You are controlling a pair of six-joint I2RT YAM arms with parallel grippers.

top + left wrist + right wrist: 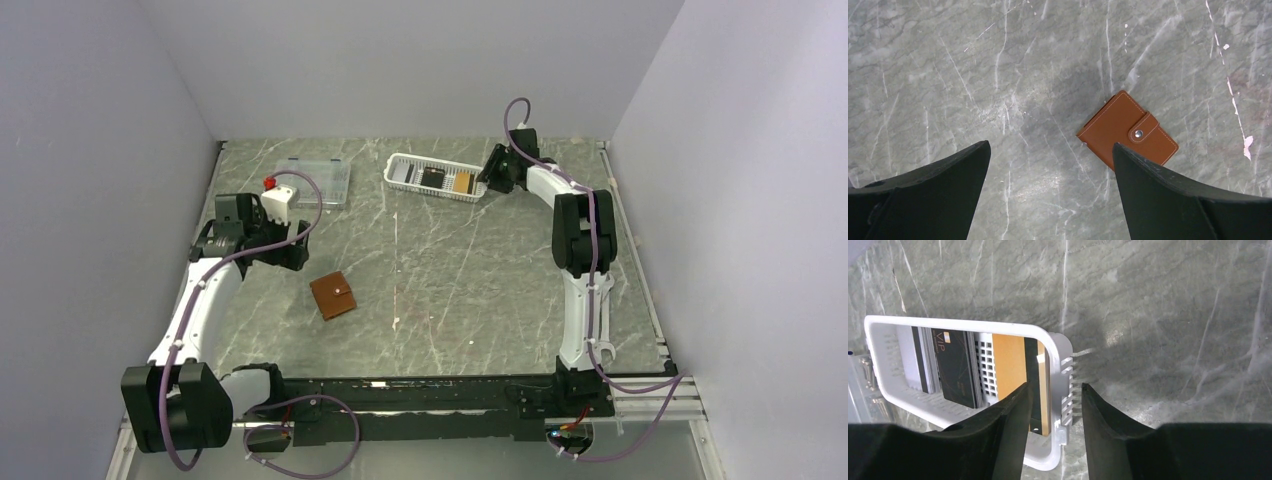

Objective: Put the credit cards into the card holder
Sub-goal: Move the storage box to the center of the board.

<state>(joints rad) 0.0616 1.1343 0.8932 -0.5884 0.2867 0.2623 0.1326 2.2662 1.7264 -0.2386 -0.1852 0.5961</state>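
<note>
Marbled grey table point(500, 290) carries it all. At its far edge the right gripper point(1054, 385) stands part-way apart astride the end wall of the white basket point(948, 322), one finger inside, clamped on nothing visible. That looks meant to steady the basket or reach the credit cards point(955, 370) lying flat within. Left of the table's middle, the left gripper point(1049, 146) hangs wide apart just beside the card holder point(1128, 131), which is snapped closed, likely waiting to open it.

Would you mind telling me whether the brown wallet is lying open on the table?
No, the wallet lies folded shut on the table, with its snap tab fastened across the front.
</note>
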